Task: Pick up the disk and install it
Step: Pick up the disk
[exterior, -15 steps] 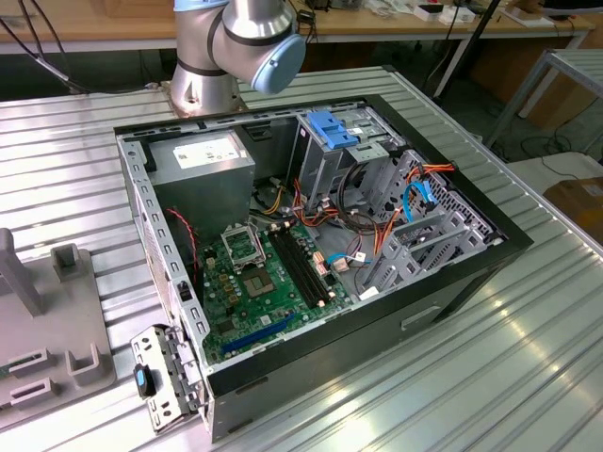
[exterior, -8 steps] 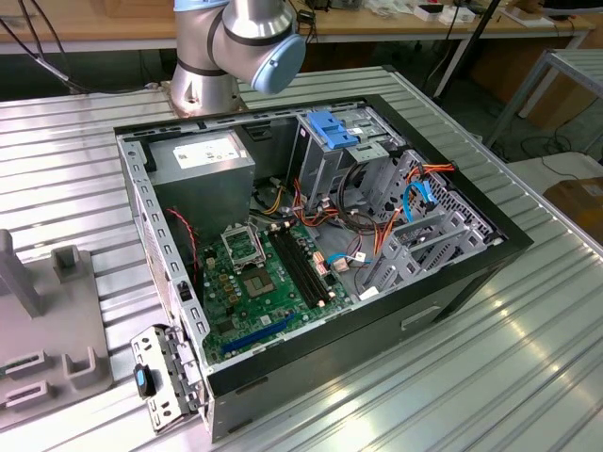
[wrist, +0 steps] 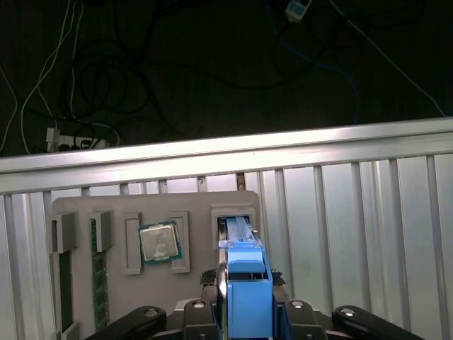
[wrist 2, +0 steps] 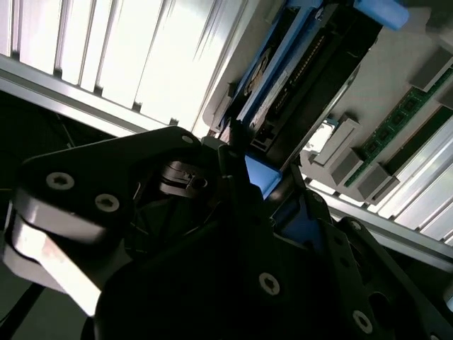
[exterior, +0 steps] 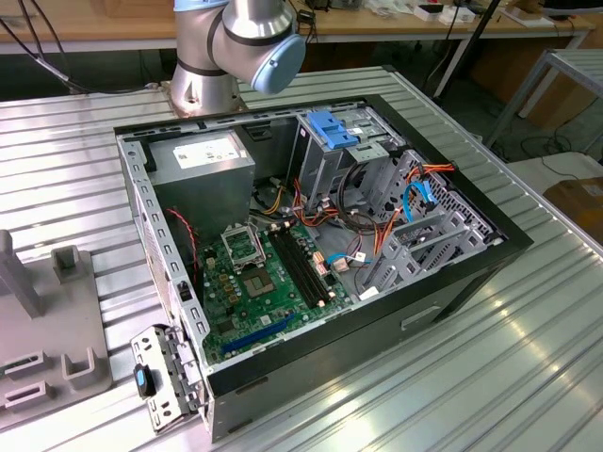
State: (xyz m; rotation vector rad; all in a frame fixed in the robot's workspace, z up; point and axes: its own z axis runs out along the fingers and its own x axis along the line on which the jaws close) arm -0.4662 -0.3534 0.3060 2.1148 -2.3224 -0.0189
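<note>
First wrist view: hand (wrist: 245, 289) seemingly clasps the upright disk (wrist: 245, 258).

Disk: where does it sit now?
In the first wrist view the disk stands on edge in a slot of the tray, beside the chip, with the gripper at its blue end.

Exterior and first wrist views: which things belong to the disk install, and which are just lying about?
For the job:
- disk, upright in its slot in the grey tray
- gripper, at the disk's blue carrier
- open computer case

Lying about:
- processor chip, in the same tray
- memory stick, in the same tray
</note>
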